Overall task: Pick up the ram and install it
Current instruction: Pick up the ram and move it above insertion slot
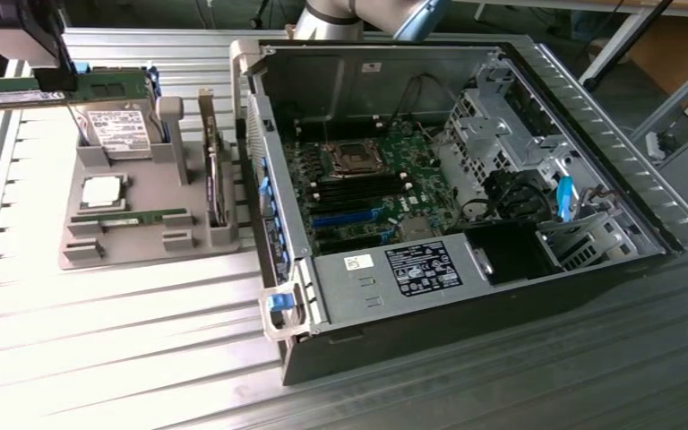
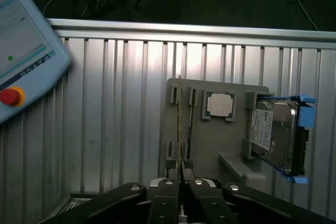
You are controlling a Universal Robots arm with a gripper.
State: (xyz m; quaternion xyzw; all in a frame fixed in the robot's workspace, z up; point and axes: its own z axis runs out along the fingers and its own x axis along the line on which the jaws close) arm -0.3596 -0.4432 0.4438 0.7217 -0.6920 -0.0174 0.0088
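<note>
Above gray tray (image 1: 123, 244), gripper (image 1: 56, 82) clamped tight on ram (image 1: 107, 88), held clear; in tray slots, second ram stick (image 1: 129, 219), processor (image 1: 103, 190), hard drive (image 1: 117, 128); open computer case (image 1: 464, 345) just beside tray.

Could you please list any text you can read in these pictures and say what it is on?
No text is legible.
White label on the held ram: blurred.
White label on the hard drive: too small.
Labels on the power supply: too small.
Pendant screen: blurred.
</note>
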